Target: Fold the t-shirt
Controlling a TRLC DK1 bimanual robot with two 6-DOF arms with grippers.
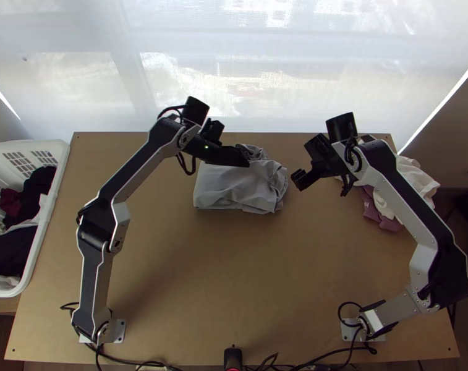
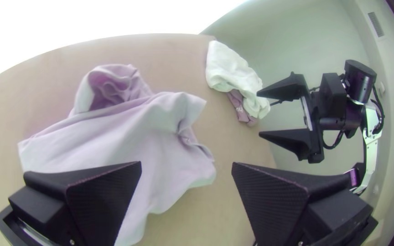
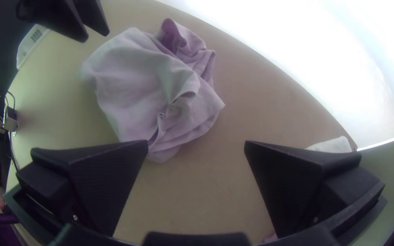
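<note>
While the pale t-shirt [image 1: 234, 188] is lying rumpled near the far edge of the table [image 1: 190, 284], its loose folds are inviting a one-layer pinch, perhaps dragging it askew. Over the table, the left gripper [image 2: 186, 164] and right gripper [image 3: 196, 142] are hanging wide apart-jawed, holding nothing, though overlap is obscuring whether the left is touching cloth.

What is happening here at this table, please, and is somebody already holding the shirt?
Two robot arms are at work on folding a pale t-shirt, but neither holds it now. The left gripper is open above it; the right gripper, also open, is off to its right. The shirt lies bunched, not neatly folded. White cloth and mauve cloth lie at the table's right side.
</note>
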